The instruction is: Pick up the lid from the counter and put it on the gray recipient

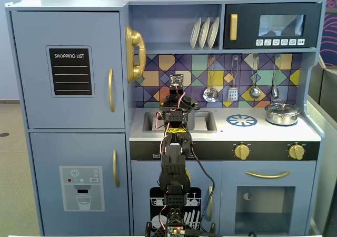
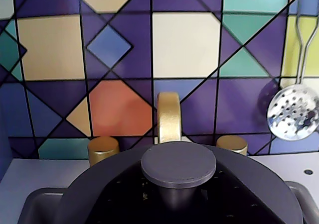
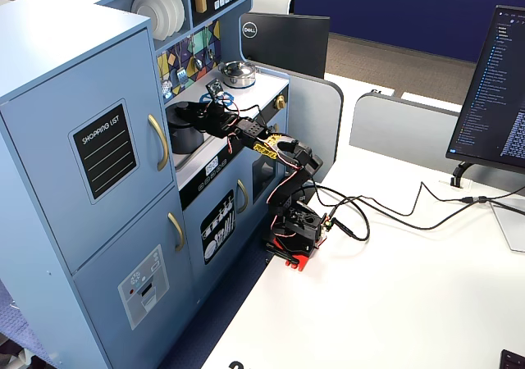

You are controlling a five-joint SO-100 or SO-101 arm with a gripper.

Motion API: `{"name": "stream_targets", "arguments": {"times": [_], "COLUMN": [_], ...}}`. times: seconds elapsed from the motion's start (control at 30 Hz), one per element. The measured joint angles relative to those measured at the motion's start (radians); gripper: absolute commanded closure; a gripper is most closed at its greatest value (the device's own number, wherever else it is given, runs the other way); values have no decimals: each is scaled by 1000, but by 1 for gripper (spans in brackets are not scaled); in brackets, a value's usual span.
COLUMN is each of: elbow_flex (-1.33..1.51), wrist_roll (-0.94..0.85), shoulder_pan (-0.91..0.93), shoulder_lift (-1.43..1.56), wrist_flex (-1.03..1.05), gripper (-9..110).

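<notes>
Toy-kitchen scene. The black two-finger gripper [image 3: 190, 113] reaches over the recessed sink of the pale off-white counter [image 1: 263, 133]. In the wrist view, the flat round matte dark-gray lid [image 2: 184, 171], with its small centre knob, fills the lower frame directly below the gripper; beneath the lid, the rim of the gray sink shows at the lower left. Whether the lid rests on the pot or is clamped cannot be told; the fingers are hidden. Beyond the gripper stand a gold tap [image 2: 169, 117] and multicoloured tiled backsplash [image 2: 184, 45].
</notes>
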Motion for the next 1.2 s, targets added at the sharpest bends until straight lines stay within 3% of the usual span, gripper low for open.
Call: {"name": "stream_targets", "arguments": {"times": [0.63, 0.83, 1.0, 1.13, 1.2], "elbow_flex": [25, 69, 74, 74, 69], "wrist_roll": [2, 3, -3, 34, 58], "shoulder_pan": [3, 9, 31, 32, 14], "shoulder_lift": [-63, -14, 57, 186, 285], "wrist_flex": [-44, -40, 55, 238, 402], "gripper": [101, 79, 76, 82, 90]}}
